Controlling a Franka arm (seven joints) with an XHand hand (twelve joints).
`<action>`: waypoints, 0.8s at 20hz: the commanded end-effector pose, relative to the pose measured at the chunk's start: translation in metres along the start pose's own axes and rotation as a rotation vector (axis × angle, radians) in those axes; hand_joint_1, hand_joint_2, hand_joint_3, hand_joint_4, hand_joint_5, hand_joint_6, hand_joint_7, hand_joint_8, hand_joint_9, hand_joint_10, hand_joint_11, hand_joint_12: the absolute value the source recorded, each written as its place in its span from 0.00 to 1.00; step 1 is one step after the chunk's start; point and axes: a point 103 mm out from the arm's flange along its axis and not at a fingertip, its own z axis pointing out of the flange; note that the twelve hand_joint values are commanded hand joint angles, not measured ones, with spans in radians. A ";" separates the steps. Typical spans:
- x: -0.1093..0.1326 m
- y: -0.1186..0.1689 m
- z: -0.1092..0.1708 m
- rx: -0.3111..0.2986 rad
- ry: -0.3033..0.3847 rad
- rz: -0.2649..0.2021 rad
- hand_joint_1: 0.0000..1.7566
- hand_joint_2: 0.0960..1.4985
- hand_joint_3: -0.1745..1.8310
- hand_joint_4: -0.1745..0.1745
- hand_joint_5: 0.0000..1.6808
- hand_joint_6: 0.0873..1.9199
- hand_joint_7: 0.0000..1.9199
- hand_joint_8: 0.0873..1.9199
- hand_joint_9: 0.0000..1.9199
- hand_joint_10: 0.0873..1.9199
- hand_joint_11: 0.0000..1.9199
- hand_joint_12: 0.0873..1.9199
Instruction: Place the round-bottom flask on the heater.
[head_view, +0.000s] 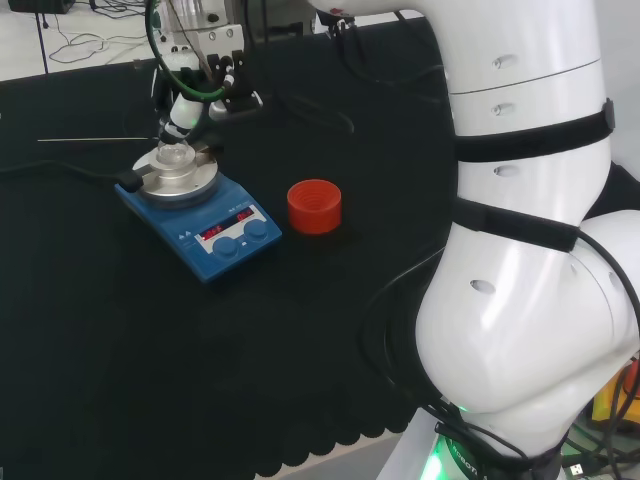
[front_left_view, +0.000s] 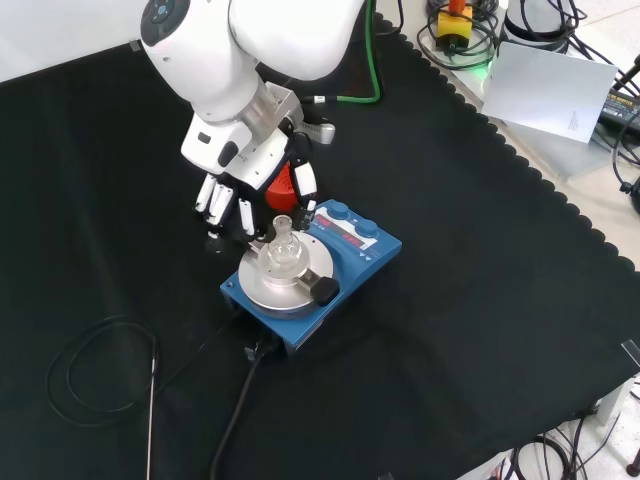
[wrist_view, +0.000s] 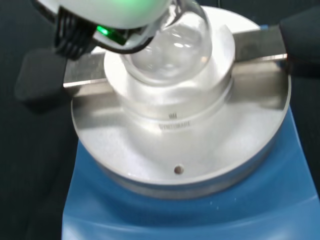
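Note:
The clear round-bottom flask (head_view: 175, 156) (front_left_view: 283, 250) (wrist_view: 170, 50) stands upright with its bulb seated in the round metal block on the blue heater (head_view: 215, 226) (front_left_view: 358, 258) (wrist_view: 200, 215). The hand (head_view: 186, 106) (front_left_view: 250, 186) hangs just above and behind the flask, fingers pointing down and fairly straight. In the front view the flask's neck stands between the fingers and the thumb with a small gap on each side. A blurred white part of the hand (wrist_view: 115, 10) hides the neck in the wrist view.
A red ribbed ring stand (head_view: 314, 206) (front_left_view: 281, 180) sits on the cloth beside the heater, partly behind the hand in the front view. The heater's black cable (front_left_view: 90, 370) loops over the cloth, beside a thin metal rod (head_view: 90, 139) (front_left_view: 152, 400).

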 end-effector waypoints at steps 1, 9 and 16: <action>-0.001 0.007 -0.003 -0.004 0.023 0.001 0.61 0.49 0.36 1.00 0.65 0.47 0.09 0.30 0.26 0.29 0.15 0.69; 0.000 0.004 -0.007 -0.011 0.039 0.001 0.54 0.39 0.43 0.38 0.40 0.41 0.07 0.29 0.24 0.30 0.14 0.69; -0.004 -0.006 -0.006 0.005 0.036 0.023 0.52 0.37 0.43 0.43 0.28 0.33 0.05 0.29 0.21 0.31 0.11 0.71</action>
